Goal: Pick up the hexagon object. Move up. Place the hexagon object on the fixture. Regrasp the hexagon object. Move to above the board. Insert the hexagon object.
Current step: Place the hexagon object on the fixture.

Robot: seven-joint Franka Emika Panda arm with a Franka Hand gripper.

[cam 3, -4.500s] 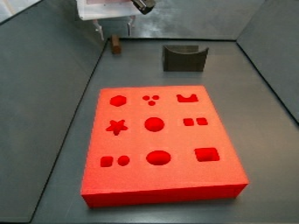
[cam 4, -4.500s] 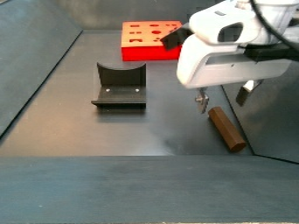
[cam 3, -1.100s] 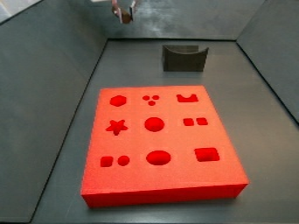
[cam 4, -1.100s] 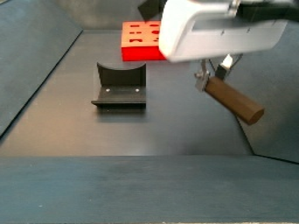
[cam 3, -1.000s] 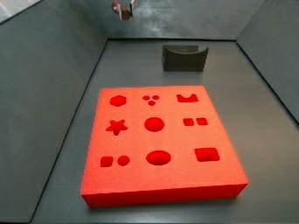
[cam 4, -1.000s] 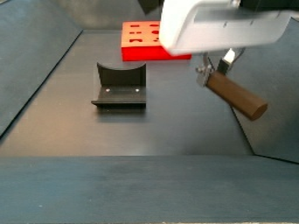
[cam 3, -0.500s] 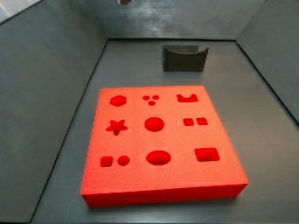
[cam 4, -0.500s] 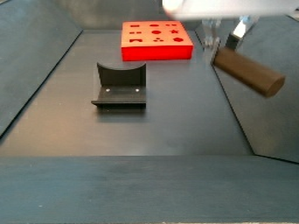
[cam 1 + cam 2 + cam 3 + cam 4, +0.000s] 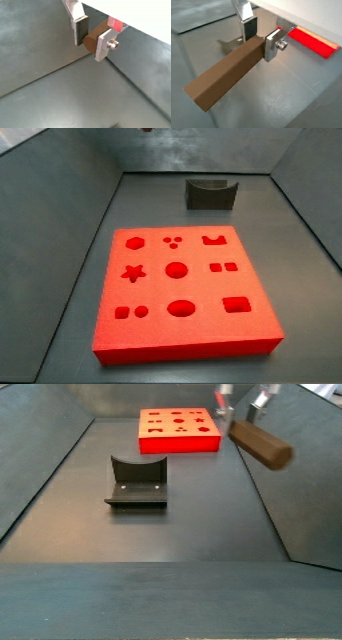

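My gripper [image 9: 91,36] is shut on the hexagon object [image 9: 89,41], a dark-brown faceted peg, gripped near one end. In a wrist view the peg [image 9: 228,72] sticks out long and slanted from the gripper [image 9: 261,37]. In a side view the gripper [image 9: 243,406] holds the peg [image 9: 261,442] tilted, high above the floor, right of the fixture [image 9: 138,481] and close to the red board [image 9: 181,430]. In a side view the board [image 9: 181,293] lies in the middle with the fixture [image 9: 210,194] behind it, and the gripper is almost out of the frame.
Grey walls enclose the floor [image 9: 160,534] on all sides. The red board's edge [image 9: 311,41] shows to the right of the gripper in a wrist view.
The gripper has risen with the peg in it, from near the floor to high up, leaving the top of a side view. Board and fixture have not moved.
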